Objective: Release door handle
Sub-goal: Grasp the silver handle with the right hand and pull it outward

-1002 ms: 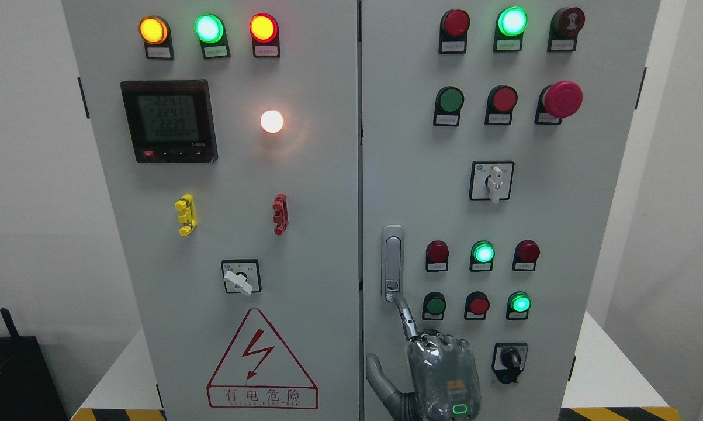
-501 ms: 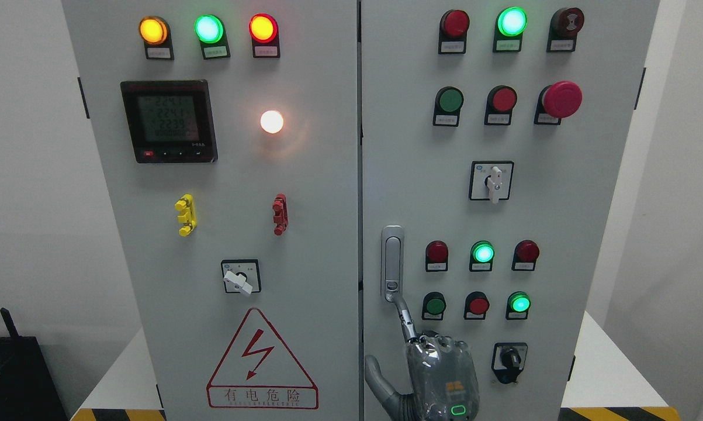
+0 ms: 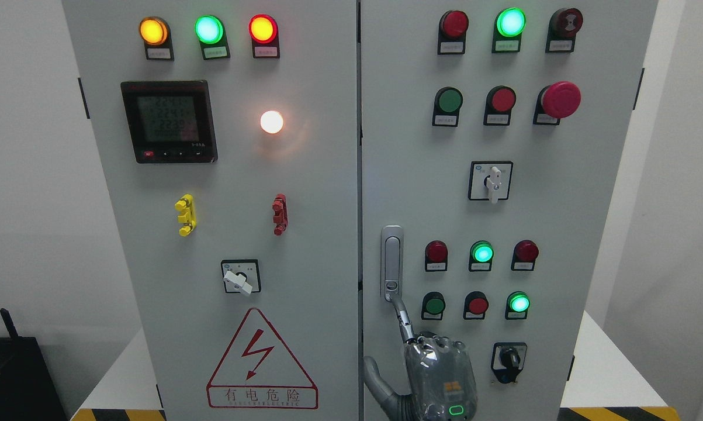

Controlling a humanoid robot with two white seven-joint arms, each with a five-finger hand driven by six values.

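The silver door handle (image 3: pixel 392 263) stands upright near the left edge of the cabinet's right door (image 3: pixel 561 245). My right hand (image 3: pixel 412 342) comes up from the bottom edge, below the handle. Its index finger (image 3: pixel 402 318) is stretched out, with the tip touching the handle's lower end by the keyhole. The thumb (image 3: pixel 373 377) sticks out to the left and the other fingers are curled. The hand grips nothing. My left arm is out of sight.
The right door carries indicator lamps, push buttons, a red mushroom stop button (image 3: pixel 560 99) and two rotary switches (image 3: pixel 491 181). The left door (image 3: pixel 228 234) has a meter (image 3: pixel 169 121), lamps, a switch and a hazard triangle. White walls flank the cabinet.
My right hand has hardly moved. Its index fingertip stays at the handle's lower end. The handle has not moved.
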